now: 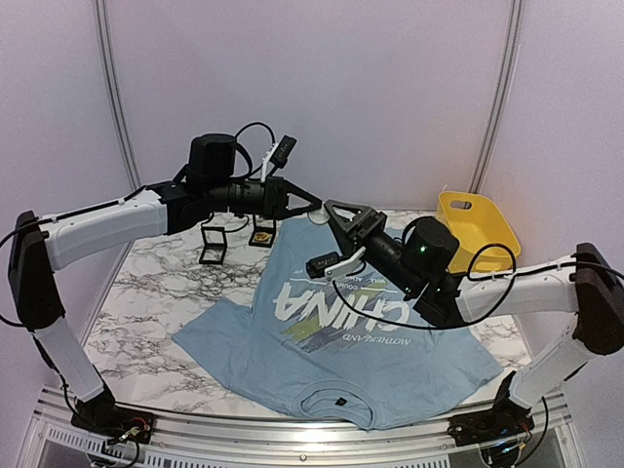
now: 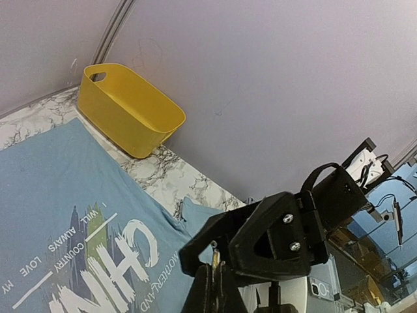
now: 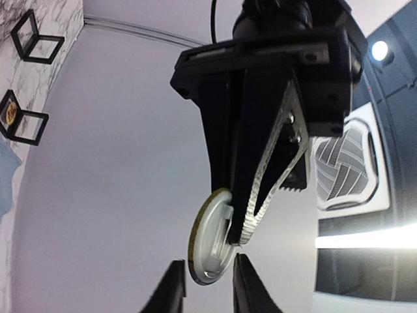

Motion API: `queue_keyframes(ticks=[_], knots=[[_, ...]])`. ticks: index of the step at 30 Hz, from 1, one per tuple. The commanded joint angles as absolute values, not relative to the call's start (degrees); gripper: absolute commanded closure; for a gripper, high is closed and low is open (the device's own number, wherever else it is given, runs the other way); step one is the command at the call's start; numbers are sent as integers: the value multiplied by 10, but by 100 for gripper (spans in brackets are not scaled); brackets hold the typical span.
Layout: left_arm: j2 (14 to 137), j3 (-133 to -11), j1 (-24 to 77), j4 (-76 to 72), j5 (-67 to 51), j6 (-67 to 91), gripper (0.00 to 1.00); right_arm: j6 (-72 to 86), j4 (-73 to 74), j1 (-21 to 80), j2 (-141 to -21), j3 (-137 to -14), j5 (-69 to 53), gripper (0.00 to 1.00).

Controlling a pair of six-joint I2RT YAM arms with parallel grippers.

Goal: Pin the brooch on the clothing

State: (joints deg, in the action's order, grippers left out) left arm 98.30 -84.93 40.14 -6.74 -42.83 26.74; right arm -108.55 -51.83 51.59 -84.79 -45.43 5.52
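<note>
The left gripper [image 3: 236,225] has its jaws pressed together on the brooch [image 3: 210,244], pinching the disc near its upper edge. The right gripper [image 3: 208,264] has its jaws parted, one on either side of the lower rim, and I can't tell whether they touch it. The brooch looks small, light and stiff, with smooth metal likely to slip, so I'd grip it flat across both faces. The T-shirt [image 1: 331,351] lies limp on the table [image 1: 146,292] beneath, collar near. The right wrist view shows the disc's pale back and gold rim. The left wrist view gives only a gold sliver, plus the yellow basket [image 2: 130,111] at upper left.
</note>
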Motion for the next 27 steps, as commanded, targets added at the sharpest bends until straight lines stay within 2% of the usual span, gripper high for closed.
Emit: queue_keyframes(ticks=[1,2,4,8,11,12,13,16,18,20,22,25,27], knots=[[938,-819,413,-81,-374,225,100,-990,-585,517,-856,-481,78,47],[924,-813,413,-95,-353,215,100,-959,-600,516,-853,-476,83,37],[904,-791,415,-118,-318,198,100,-879,-620,517,-844,-466,90,28],[878,-777,437,-133,-263,130,100,-625,-544,510,-782,-458,62,18],[864,-756,448,-176,-269,110,100,-415,-380,465,-725,-485,-77,16],[859,-748,452,-190,-270,107,100,-348,-335,442,-713,-498,-141,5],[854,-741,454,-202,-268,103,100,-290,-308,425,-705,-507,-185,2],[838,-715,461,-241,-256,96,100,-122,-278,385,-693,-524,-266,3],[826,-688,466,-298,-239,105,100,-5,-321,373,-697,-517,-293,7],[819,-658,470,-359,-229,124,100,130,-389,374,-723,-501,-289,22],[822,-647,475,-397,-226,138,100,244,-487,378,-754,-483,-300,30],[832,-646,484,-413,-217,145,100,287,-603,418,-788,-461,-288,33],[838,-648,486,-419,-219,155,100,263,-599,446,-804,-474,-271,33]])
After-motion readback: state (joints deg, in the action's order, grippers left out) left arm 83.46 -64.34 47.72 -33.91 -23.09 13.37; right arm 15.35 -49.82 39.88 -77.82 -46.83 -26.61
